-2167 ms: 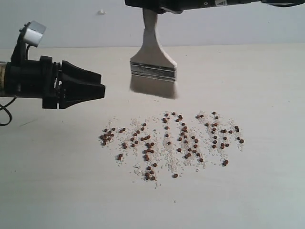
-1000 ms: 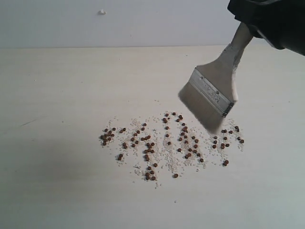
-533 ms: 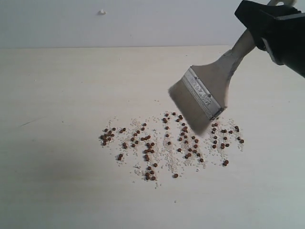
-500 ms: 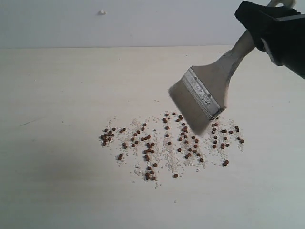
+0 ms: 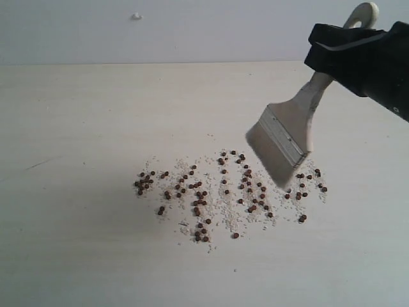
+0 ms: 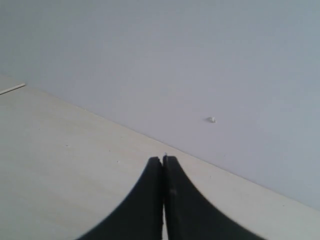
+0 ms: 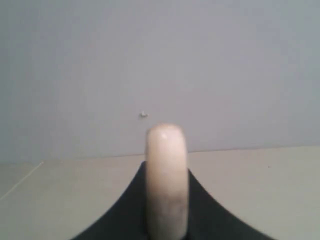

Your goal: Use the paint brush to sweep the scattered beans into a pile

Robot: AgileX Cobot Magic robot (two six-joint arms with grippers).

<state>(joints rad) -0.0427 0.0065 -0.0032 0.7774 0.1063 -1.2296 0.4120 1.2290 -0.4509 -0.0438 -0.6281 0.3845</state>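
Observation:
The beans (image 5: 225,192) lie scattered in a wide band on the pale table, mixed with whitish crumbs; no compact pile shows. The paint brush (image 5: 284,137) hangs tilted, its cream bristles just above the right part of the band, its holed handle end sticking up past the jaws. My right gripper (image 5: 332,61) is shut on the wooden handle (image 7: 166,180), which fills the gap between its black jaws in the right wrist view. My left gripper (image 6: 163,160) is shut with nothing in it, and it is out of the exterior view.
The table's far edge meets a plain grey wall carrying a small white speck (image 5: 136,16). A faint dark scratch (image 5: 38,164) marks the table on the left.
The left arm has left the exterior view. The brush swung from upright behind the beans to tilted over their right part, then shifted a little right and lower in the last half second.

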